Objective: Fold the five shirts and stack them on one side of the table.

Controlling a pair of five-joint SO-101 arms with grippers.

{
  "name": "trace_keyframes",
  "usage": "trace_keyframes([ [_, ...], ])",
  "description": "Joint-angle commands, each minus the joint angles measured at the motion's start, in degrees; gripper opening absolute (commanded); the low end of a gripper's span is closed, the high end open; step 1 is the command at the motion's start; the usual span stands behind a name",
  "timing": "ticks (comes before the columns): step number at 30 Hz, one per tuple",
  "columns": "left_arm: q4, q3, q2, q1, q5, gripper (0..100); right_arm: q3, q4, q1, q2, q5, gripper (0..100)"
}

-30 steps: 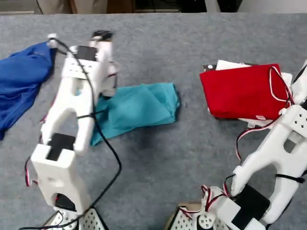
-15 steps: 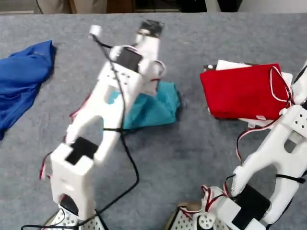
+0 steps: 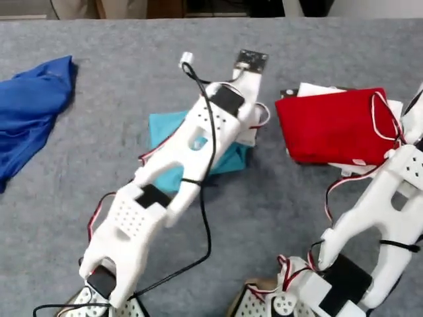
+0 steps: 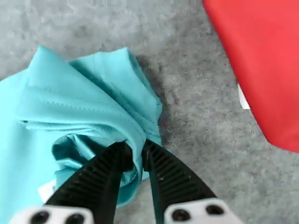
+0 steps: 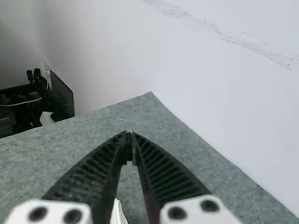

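Pinching a bunched fold of the teal shirt (image 4: pixel 70 102): left gripper (image 4: pixel 135 155), clamped on cloth just beside the folded red shirt (image 4: pixel 261 60). Blue shirt (image 3: pixel 30 105): crumpled, well apart from the red shirt. Right gripper (image 5: pixel 129 142): jaws pressed together, empty.

Bunched teal shirt (image 3: pixel 162 127), folded red shirt (image 3: pixel 334 125), crumpled blue shirt (image 3: pixel 30 109)
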Motion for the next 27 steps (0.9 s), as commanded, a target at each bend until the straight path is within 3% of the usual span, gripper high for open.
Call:
trace_keyframes([
  [1, -1.05, -3.69, 0.40, -0.09, 5.27, 4, -1.80, -0.26, 0.66, -2.77, -0.35, 0.2],
  [5, 0.44, -4.13, 0.84, -3.96, 15.82, 20, -1.80, -0.18, 0.57, -2.86, -0.35, 0.2],
  [7, 3.96, -6.95, 0.13, -5.80, 19.52, 24, -1.80, 0.09, -0.22, -2.86, 0.70, 0.2],
  [11, 10.99, -19.52, -2.59, -10.64, 15.74, 24, -3.21, 3.60, -5.32, -2.95, 11.43, 0.6],
  [16, 20.04, -38.07, -5.76, -17.23, 6.07, 13, -13.32, 24.70, -18.07, -2.33, 21.01, 1.9],
  [19, 19.96, -36.57, -7.08, -23.30, 2.29, 1, -15.52, 34.20, -28.00, -2.15, 23.47, 1.9],
  [23, 19.96, -26.02, -10.33, -31.12, 2.02, 2, -16.84, 40.44, -41.01, 2.68, 25.85, 0.9],
  [27, 19.87, -7.56, -18.59, -36.57, 2.02, 2, -21.76, 49.23, -49.10, 13.85, 26.99, 0.4],
])
